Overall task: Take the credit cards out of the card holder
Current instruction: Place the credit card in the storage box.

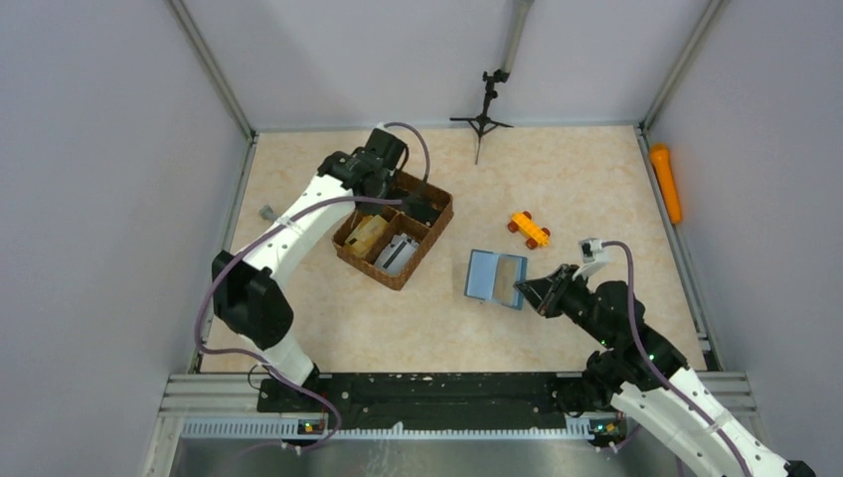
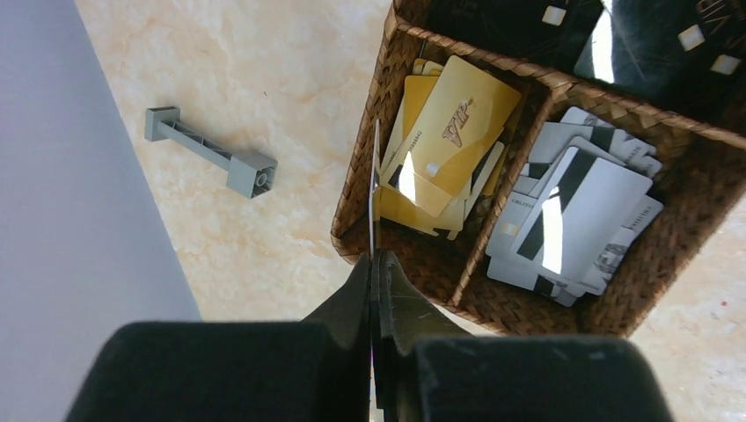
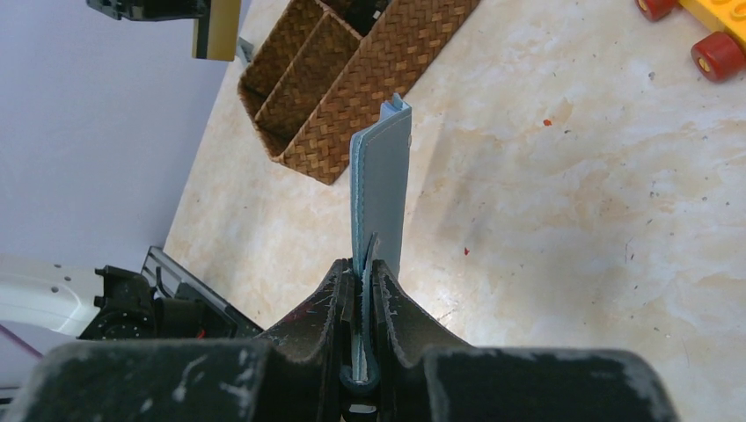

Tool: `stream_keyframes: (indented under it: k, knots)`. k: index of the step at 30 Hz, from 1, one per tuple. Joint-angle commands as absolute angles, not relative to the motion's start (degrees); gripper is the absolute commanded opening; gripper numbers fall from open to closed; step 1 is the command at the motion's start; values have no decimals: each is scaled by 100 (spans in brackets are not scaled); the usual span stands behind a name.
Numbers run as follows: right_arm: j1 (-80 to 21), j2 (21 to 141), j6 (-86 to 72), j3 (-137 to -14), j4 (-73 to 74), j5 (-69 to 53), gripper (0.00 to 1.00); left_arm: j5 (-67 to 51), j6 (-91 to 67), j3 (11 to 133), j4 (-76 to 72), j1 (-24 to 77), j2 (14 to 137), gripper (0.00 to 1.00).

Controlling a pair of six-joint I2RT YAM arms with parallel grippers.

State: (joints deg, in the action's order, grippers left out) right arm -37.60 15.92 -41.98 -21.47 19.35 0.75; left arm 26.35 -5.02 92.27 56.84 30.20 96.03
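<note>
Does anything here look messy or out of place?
Nothing is broken or spilled. The cards in the woven basket lie in loose, tilted heaps: gold cards in one compartment, white cards beside them. A small grey plastic piece lies alone near the left wall, and a toy car sits beyond the card holder.

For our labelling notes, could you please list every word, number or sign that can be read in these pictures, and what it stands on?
"VIP": on the top gold card in the woven basket.
Small print on the silver cards: too small to read.
Markings on the black cards: blurred, unreadable.
No other text shows.
</note>
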Motion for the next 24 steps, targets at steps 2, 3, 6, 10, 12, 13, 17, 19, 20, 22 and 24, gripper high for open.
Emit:
stream_keyframes:
  k: [2, 3, 6, 10, 12, 13, 17, 19, 20, 22, 24]
  knots:
    - [-3700, 1565, -4158, -2483, 1834, 65, 0, 2930, -373, 9445, 5639, 3071, 9939, 0]
    - [-3700, 1564, -4158, -2501, 1861, 76, 0, 2954, -377, 9456, 5630, 3074, 10028, 0]
    - [-3700, 1555, -4134, -2550, 1935, 108, 0, 3011, -366, 9442, 5503, 3085, 10292, 0]
    - [-3700, 1518, -4076, -2623, 2097, 158, 0, 3311, -358, 9446, 5422, 3120, 10696, 0]
    - [-3700, 1485, -4062, -2655, 2167, 184, 0, 3469, -326, 9448, 5421, 3136, 10885, 0]
    - [-3700, 1462, -4063, -2654, 2182, 193, 0, 3619, -327, 9453, 5420, 3145, 11008, 0]
    - [-3700, 1425, -4040, -2625, 2245, 210, 0, 3918, -256, 9559, 5356, 3162, 11301, 19]
    - [-3700, 1424, -4011, -2637, 2319, 212, 0, 3880, -275, 9627, 5395, 3207, 11318, 31]
    - [-3700, 1417, -4004, -2644, 2360, 224, 0, 3853, -293, 9628, 5400, 3239, 11267, 39]
    - [-3700, 1390, -3999, -2671, 2447, 259, 0, 3782, -356, 9595, 5410, 3297, 11132, 53]
    - [-3700, 1349, -4027, -2685, 2480, 301, 0, 3648, -458, 9532, 5421, 3353, 10933, 61]
